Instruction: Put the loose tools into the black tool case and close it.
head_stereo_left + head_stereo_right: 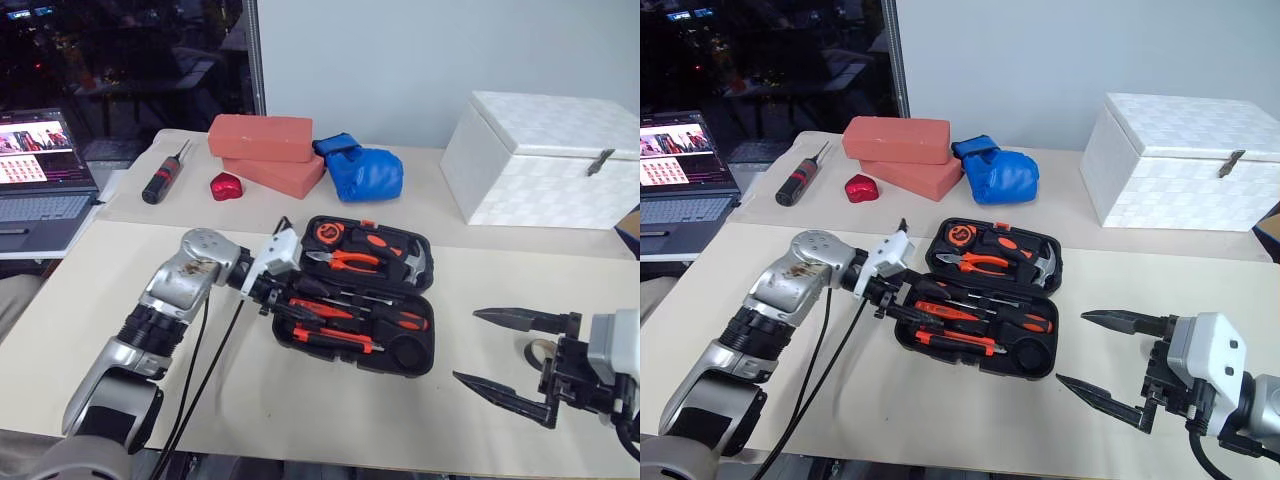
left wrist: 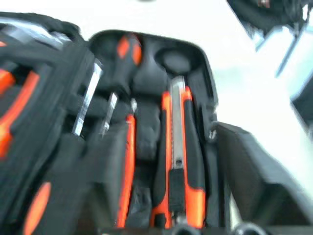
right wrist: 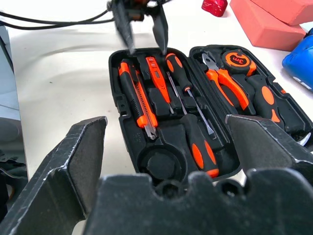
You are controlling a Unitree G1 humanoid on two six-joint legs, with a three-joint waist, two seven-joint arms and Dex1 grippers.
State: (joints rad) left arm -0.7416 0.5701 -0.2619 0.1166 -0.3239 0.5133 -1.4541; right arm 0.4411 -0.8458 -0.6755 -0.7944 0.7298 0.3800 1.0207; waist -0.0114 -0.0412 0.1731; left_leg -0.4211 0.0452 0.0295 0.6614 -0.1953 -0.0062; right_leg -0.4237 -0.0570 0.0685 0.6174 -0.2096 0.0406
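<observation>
A cream surface (image 1: pixel 120 300) stands against a pale wall, with a white box (image 1: pixel 545 160) at its back right. The black tool case (image 1: pixel 420 350) lies open mid-surface, and a utility knife (image 3: pixel 137 98), a thin orange driver (image 3: pixel 159 83) and screwdrivers sit in its near half. The right pincer (image 1: pixel 500 355) hangs wide and empty beside it. The left pincer (image 3: pixel 144 29) hovers part-open and empty at the case's left edge.

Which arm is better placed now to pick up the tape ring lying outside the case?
Right. The tape ring lies on the table just behind the open right claw, while the left claw is over the black tool case.
</observation>
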